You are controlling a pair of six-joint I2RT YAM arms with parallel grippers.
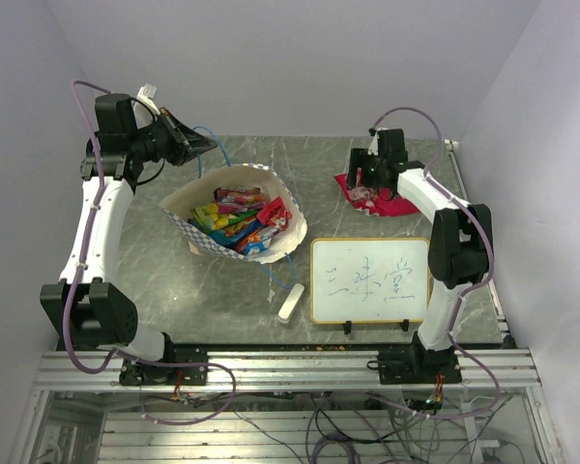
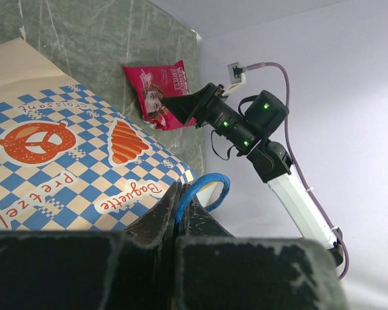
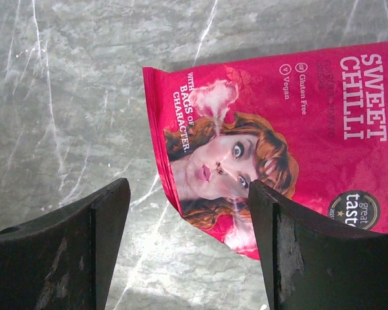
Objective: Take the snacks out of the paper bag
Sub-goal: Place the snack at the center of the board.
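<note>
While most of the snacks point(image 1: 237, 220) lie heaped inside the paper bag point(image 1: 195, 193), which sits open-mouthed left of centre on the table point(image 1: 155, 290), one pink-red packet point(image 3: 297, 116) lies flat at the far right, well apart from the bag. You look to be at the release of that packet, so lift the right gripper point(image 3: 187, 200) straight up before swinging it back, or a finger may drag the glossy wrapper along. Its jaws stand wide apart and hold nothing; the packet's corner lies below the gap, and whether the right-hand finger touches it you cannot tell. Let the left gripper point(image 2: 180, 197) hold as it is: its jaws are pressed together on the blue cord handle point(image 2: 207, 187), propping the bag's mouth open. Mind the whiteboard point(image 1: 370, 280) on the way across.
</note>
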